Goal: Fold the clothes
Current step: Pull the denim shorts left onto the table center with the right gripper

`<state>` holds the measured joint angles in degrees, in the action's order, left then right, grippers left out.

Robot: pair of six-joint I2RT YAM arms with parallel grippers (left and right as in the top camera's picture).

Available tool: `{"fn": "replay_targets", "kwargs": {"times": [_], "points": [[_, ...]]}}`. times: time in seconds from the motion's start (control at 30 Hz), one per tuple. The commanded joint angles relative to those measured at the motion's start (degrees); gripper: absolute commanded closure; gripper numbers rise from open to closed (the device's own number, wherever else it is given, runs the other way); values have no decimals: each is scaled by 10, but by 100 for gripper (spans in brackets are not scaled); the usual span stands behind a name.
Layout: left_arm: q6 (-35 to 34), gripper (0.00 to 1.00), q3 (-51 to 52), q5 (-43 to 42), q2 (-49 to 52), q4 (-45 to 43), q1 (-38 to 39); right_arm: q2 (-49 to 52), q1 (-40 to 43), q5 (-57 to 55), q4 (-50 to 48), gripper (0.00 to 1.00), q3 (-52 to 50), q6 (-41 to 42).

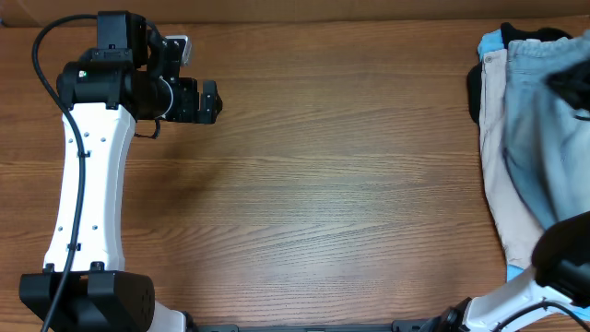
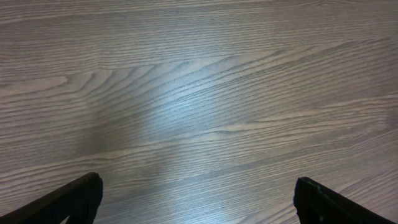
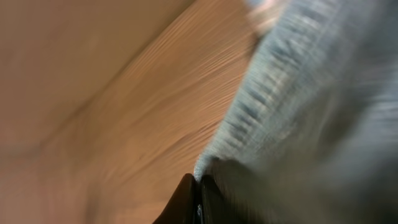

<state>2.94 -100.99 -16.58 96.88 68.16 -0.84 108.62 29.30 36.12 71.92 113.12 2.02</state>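
One view, my right wrist, shows the right end effector [image 3: 198, 190] pinching fuzzy denim shorts [image 3: 311, 106]; left end effector [image 2: 196, 186] gapes wide.

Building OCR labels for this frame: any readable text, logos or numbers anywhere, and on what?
No text can be read in any view.
left arm: no print shows on its white shell.
denim shorts: motion-blurred, no label legible.
table: bare wood grain, no markings.
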Motion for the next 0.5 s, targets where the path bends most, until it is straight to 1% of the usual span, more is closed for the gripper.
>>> {"fn": "replay_targets", "kwargs": {"times": [0.0, 0.17, 0.37, 0.47], "points": [[-8, 0, -16, -13, -2, 3, 1, -9, -88, 20, 16, 96, 9, -19], [13, 0, -16, -6, -2, 4, 0, -8, -259, 18, 0, 96, -12, -14], [13, 0, -16, 40, -2, 6, -13, 12, -466, -75, -63, 96, -25, 64], [13, 0, -16, 53, -2, 8, -31, 35, -549, -83, -97, 95, -25, 78]]}}
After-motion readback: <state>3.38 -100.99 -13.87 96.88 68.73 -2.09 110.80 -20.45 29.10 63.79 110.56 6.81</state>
